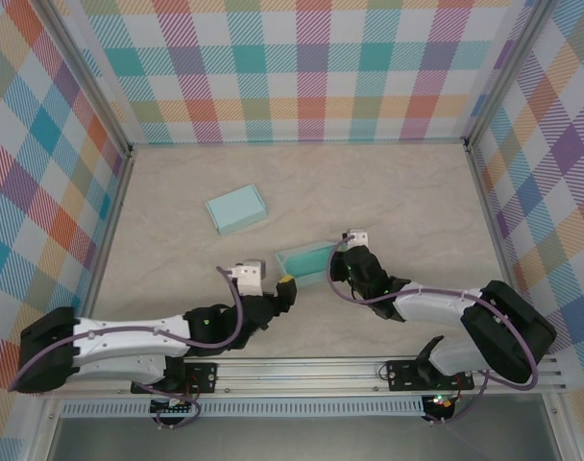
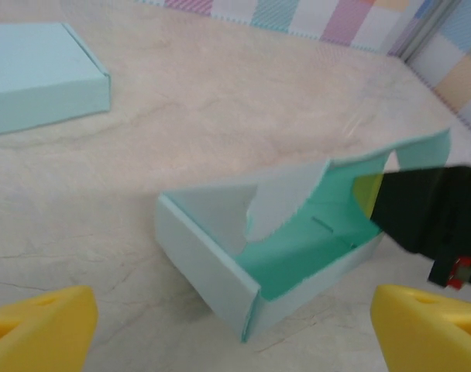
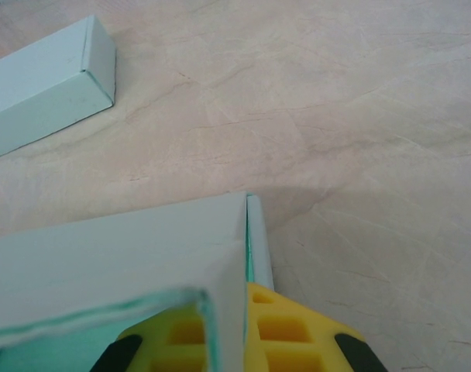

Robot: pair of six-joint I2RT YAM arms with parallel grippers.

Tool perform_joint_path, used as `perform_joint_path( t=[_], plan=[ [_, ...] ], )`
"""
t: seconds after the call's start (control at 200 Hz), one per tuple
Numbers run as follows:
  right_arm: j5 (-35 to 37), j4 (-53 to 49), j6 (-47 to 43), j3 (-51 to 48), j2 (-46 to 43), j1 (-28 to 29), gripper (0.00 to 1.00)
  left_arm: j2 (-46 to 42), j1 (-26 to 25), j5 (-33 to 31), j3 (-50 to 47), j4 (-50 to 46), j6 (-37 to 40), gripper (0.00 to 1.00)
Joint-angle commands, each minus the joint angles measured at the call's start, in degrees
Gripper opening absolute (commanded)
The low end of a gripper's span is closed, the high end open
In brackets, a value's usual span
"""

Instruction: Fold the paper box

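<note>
**Operator:** Where is the paper box (image 1: 306, 261)?

**Spotter:** Near the middle of the table (image 1: 417, 192), a little toward 6 o'clock. It's half made: the walls are partly up, one flap (image 2: 286, 198) curls over the green inside, and the lid isn't closed. Your right gripper (image 1: 345, 261) is clamped on the wall at the box's 3 o'clock end. Your left gripper (image 1: 284, 285) hangs just off its 7 o'clock corner, jaws wide, holding nothing.

**Operator:** What can go wrong from here?

**Spotter:** You have thin paper pinned at one end. If you push with the left while the right pulls or twists, I'd expect the wall to crease or tear, or the box to pivot around the clamp. Come in too low and you'll crush the near corner instead of tucking the flap. Release the right too early and the walls will probably sag open.

**Operator:** Which view do I trust?

**Spotter:** The left wrist gives you the flap and the interior, which the top view is too flat to read. The right wrist adds the wall edge pressed against the yellow pad (image 3: 270, 308), so the pinch looks real. The top view gives you the layout: the finished box (image 1: 236, 208) lies at 10 o'clock from yours, well apart.
</note>
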Motion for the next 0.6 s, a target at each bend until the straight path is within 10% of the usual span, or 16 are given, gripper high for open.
perform_joint_path(
  t=[0.0, 0.26, 0.595],
  plan=[
    [-1.89, -11.60, -0.94, -1.57, 1.12, 1.20, 0.05, -7.75, -0.66, -4.18, -1.36, -5.22, -0.39, 0.90],
    [-0.91, -13.71, -1.47, -1.29, 1.56, 2.75, 0.09, -18.54, 1.68, -6.54, 1.87, -11.94, 2.34, 0.81],
    [0.88, -20.75, 0.06, -0.37, -1.88, 5.57, 0.27, -5.95, 11.40, 11.08, 7.32, -2.56, 6.63, 0.59]
  ],
)
